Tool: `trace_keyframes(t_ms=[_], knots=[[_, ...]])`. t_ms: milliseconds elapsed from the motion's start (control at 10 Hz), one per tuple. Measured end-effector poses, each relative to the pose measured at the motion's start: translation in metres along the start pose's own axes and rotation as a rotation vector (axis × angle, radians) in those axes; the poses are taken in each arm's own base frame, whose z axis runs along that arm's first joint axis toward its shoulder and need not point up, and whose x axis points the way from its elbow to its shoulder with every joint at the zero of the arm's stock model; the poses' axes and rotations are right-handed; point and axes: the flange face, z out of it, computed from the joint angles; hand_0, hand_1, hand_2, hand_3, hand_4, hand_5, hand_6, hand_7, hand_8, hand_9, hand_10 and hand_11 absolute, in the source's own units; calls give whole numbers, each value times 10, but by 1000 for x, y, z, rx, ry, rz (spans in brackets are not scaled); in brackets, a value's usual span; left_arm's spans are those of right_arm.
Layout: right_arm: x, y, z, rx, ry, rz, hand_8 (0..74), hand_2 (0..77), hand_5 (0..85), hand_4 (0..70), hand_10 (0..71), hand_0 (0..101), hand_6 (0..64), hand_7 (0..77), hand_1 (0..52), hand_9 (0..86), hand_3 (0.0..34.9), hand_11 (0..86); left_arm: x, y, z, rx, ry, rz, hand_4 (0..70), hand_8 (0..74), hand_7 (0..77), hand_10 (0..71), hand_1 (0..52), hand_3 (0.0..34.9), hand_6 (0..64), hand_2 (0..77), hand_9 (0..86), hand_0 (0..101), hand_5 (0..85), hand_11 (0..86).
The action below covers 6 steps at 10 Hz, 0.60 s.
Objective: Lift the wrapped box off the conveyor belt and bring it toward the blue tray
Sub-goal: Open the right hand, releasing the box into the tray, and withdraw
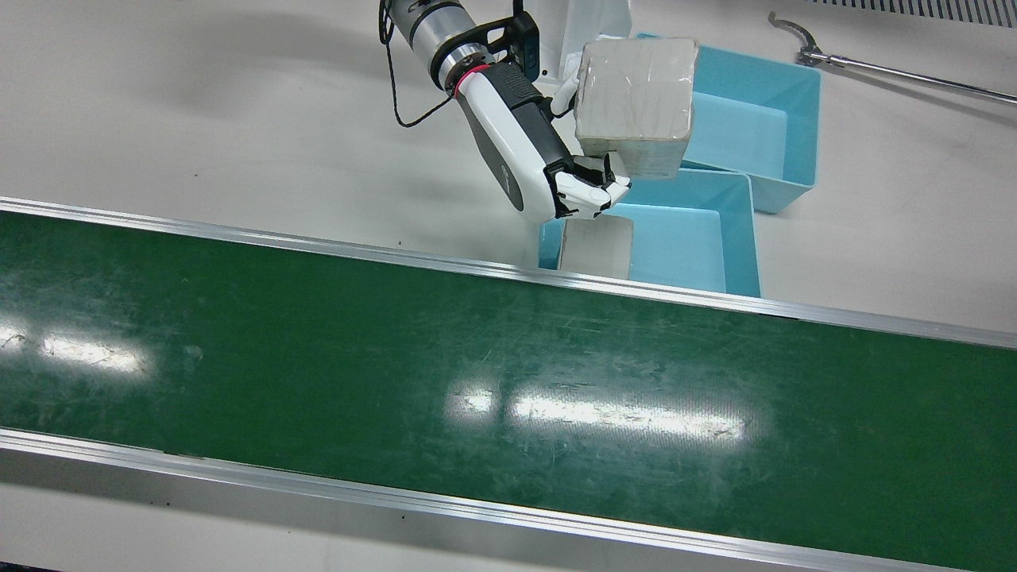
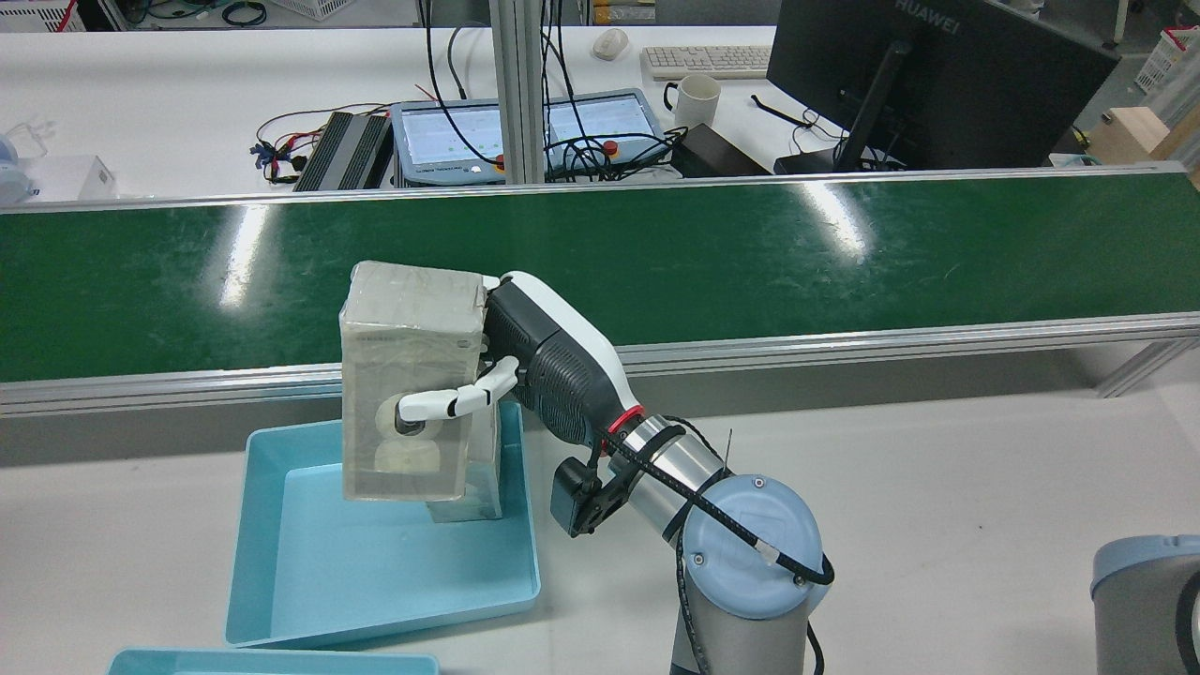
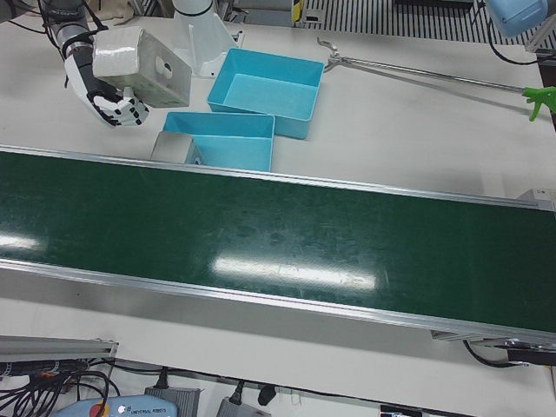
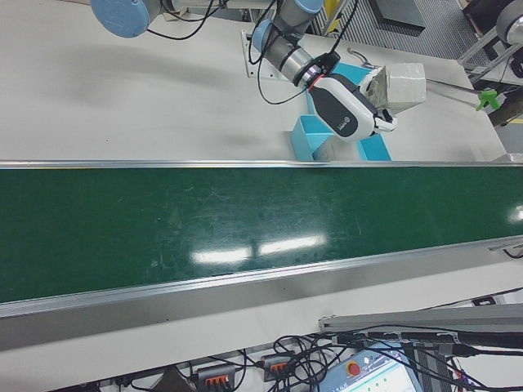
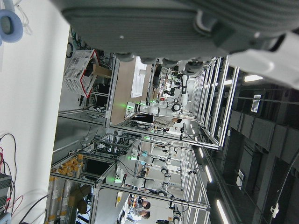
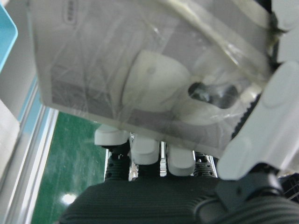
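In the rear view we see the wrapped box (image 2: pixel 411 380) held off the desk (image 2: pixel 937 487), standing with its long axis roughly upright and leaning a little, its clear-film face with a pale round object inside turned toward the camera. It hangs over a blue tray (image 2: pixel 375 562), clear of the green conveyor belt (image 2: pixel 750 262). A second, smaller wrapped box (image 2: pixel 473 487) stands inside the same tray, partly hidden behind the held one.

To its right, the right robot hand (image 2: pixel 511 366) is clamped on the wrapped box: one white digit crosses the front face, the others wrap the far side. Its dark palm faces the box, and the forearm slopes down and right to the wrist and blue-grey elbow.

We count two wrapped boxes, two blue trays (the second tray (image 1: pixel 763 119) shows in the front view), and one conveyor belt. A long reaching tool (image 1: pixel 890 71) lies on the desk at far right.

The left robot hand is open and empty.
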Motion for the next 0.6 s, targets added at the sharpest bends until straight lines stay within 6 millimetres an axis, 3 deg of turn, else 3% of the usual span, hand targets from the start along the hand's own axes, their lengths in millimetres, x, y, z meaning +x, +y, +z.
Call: trace_keyframes(t_ms=[200, 300, 400, 500, 600], knots=[[15, -5, -11, 11, 27, -7, 693, 295, 698, 311, 507, 474, 638, 774, 27, 802, 0, 785, 0, 0, 0, 0, 0, 0, 0, 5, 5, 0, 0, 0, 5, 5, 5, 0, 11, 5], [18, -11, -18, 17, 41, -6, 633, 256, 698, 327, 420, 489, 622, 774, 38, 807, 0, 796, 0, 0, 0, 0, 0, 0, 0, 5, 5, 5, 0, 0, 0, 5, 5, 0, 11, 5], [20, -18, -27, 22, 61, 4, 562, 169, 649, 295, 333, 521, 529, 774, 109, 769, 0, 665, 0, 0, 0, 0, 0, 0, 0, 5, 5, 5, 0, 0, 5, 5, 5, 0, 11, 5], [19, -24, -37, 20, 88, 18, 562, 169, 649, 295, 333, 521, 529, 774, 109, 769, 0, 665, 0, 0, 0, 0, 0, 0, 0, 5, 5, 5, 0, 0, 5, 11, 5, 0, 11, 5], [15, -32, -45, 22, 115, 32, 322, 16, 518, 136, 104, 467, 164, 38, 125, 38, 1, 16, 0, 0, 0, 0, 0, 0, 0, 5, 5, 5, 0, 0, 0, 11, 5, 0, 11, 5]])
